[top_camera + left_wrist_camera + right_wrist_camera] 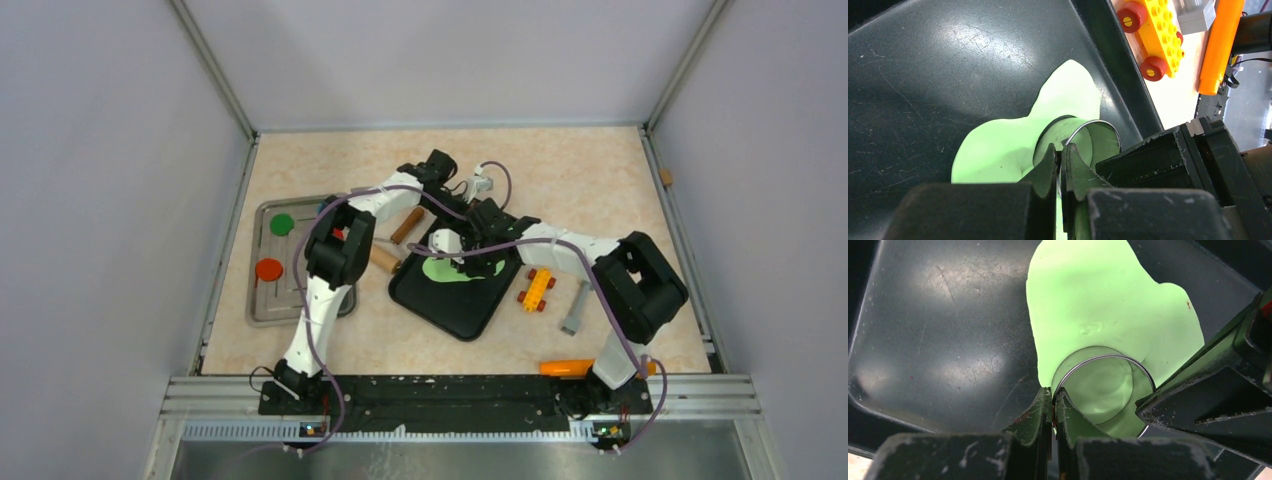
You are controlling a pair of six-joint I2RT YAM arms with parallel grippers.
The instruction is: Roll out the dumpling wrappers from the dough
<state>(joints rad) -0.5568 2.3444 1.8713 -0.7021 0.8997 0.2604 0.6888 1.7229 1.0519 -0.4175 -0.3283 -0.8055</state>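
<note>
Near edge: an orange tool [567, 367] lies by the right arm's base. A grey block [575, 308] and a yellow toy car [537, 289] sit on the table just right of the tray.
Black tray [450, 305]: mid-table, set askew.
Dough [447, 269]: on the tray floor, toward its far side. It is pressed out into a thin, ragged lime sheet.
Ring cutter [1108, 356]: stands on the sheet near one edge, with dough visible inside the ring.
Left gripper [1061, 157]: jaws closed, pinching the cutter's thin rim.
Right gripper [1053, 400]: jaws likewise closed on the rim, at another spot. Each gripper's body crowds the other's view.
Dumpling wrapper [1100, 392]: a round outline shows in the dough inside the ring. Cannot tell whether it is cut clean through.
Progress: flattening looks done and cutting is in hand. Left to do, by my reading, are freeing the round, lifting it out and dealing with the scrap.
Rolling pin [406, 226]: wooden, just beyond the tray, partly hidden by the left arm.
Metal tray [262, 300]: far left, holding a red disc [268, 269] and a green disc [282, 224]. The green one is darker than the sheet, so I would not count it as finished.
</note>
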